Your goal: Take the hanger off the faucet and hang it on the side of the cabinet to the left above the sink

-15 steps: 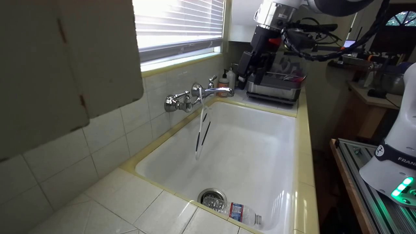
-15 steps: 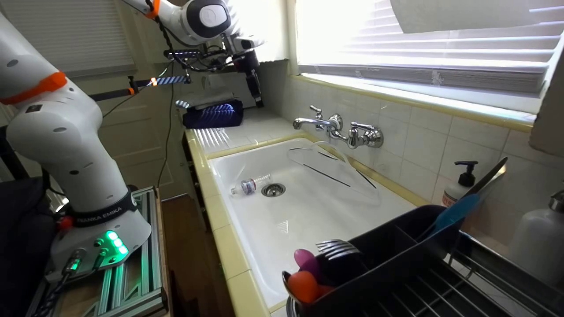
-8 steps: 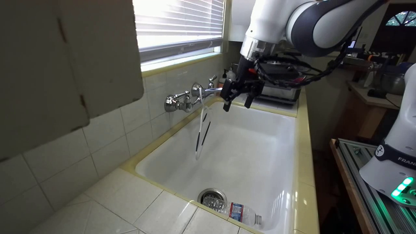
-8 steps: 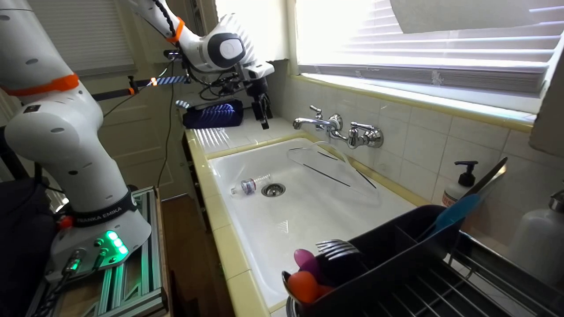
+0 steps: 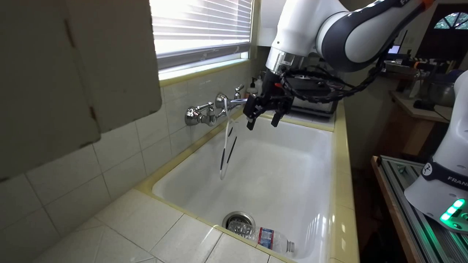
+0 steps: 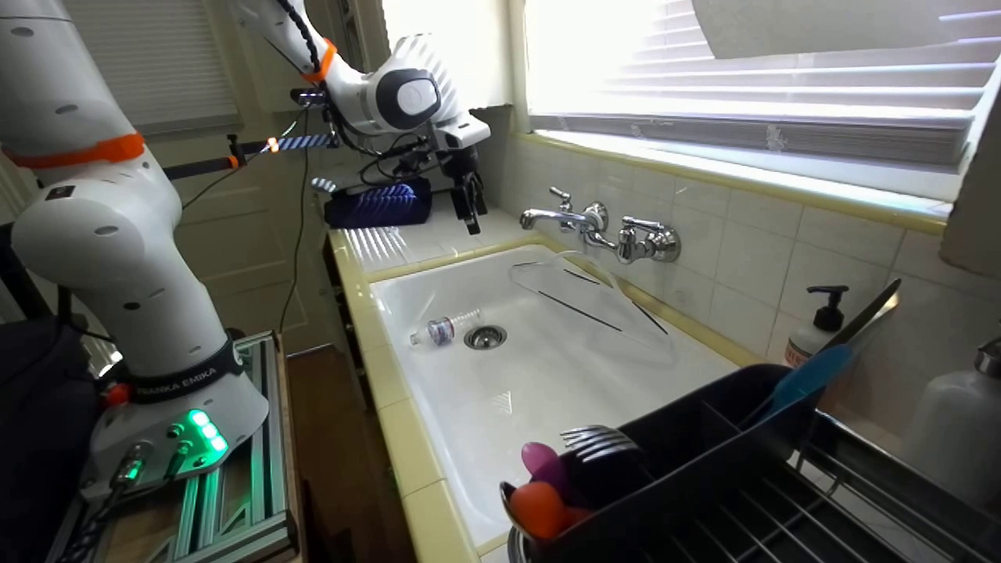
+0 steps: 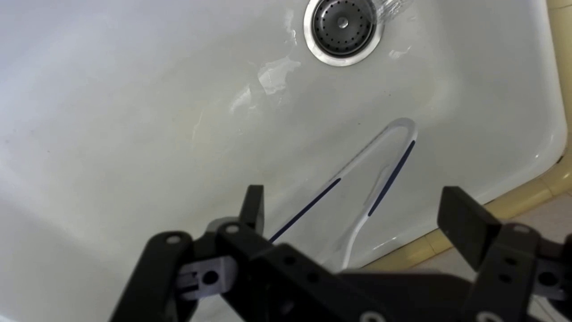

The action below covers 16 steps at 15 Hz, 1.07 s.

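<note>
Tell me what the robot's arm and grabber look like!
The arm is smooth, rounded and white, with dark patches and bright orange bands. A black, twisty-looking cable runs near the gripper, which is black and blocky, with two chunky fingers. Low down, a dark band says FRANKA EMIKA, with three green lights below it.

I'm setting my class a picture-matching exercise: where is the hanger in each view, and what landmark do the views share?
In an exterior view: the hanger hangs from the faucet, slightly left of centre, above the drain in this picture.
In an exterior view: the hanger shows just right of centre, right of the drain.
Wrist view: the hanger shows mostly right of centre, below the drain in this picture.
Shared landmark: the drain.
</note>
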Tool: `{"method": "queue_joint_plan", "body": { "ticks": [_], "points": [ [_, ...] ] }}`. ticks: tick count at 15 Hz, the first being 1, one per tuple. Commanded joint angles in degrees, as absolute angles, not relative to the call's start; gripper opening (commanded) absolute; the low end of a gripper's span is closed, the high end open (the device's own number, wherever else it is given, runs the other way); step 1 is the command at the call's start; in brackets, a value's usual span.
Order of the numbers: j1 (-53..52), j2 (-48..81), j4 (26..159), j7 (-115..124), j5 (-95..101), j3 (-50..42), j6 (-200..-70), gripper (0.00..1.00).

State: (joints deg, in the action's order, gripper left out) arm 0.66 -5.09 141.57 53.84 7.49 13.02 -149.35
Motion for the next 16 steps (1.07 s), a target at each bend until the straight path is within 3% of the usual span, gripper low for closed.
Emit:
{"method": "queue_joint_plan", "body": {
  "ticks": [1, 16],
  "points": [
    [-1.0, -5.1, 141.5, 53.8, 7.6, 11.3, -149.2, 1.00],
    [-3.5, 5.4, 133.9, 57.2, 20.4, 7.6, -150.4, 1.00]
  ]
}}
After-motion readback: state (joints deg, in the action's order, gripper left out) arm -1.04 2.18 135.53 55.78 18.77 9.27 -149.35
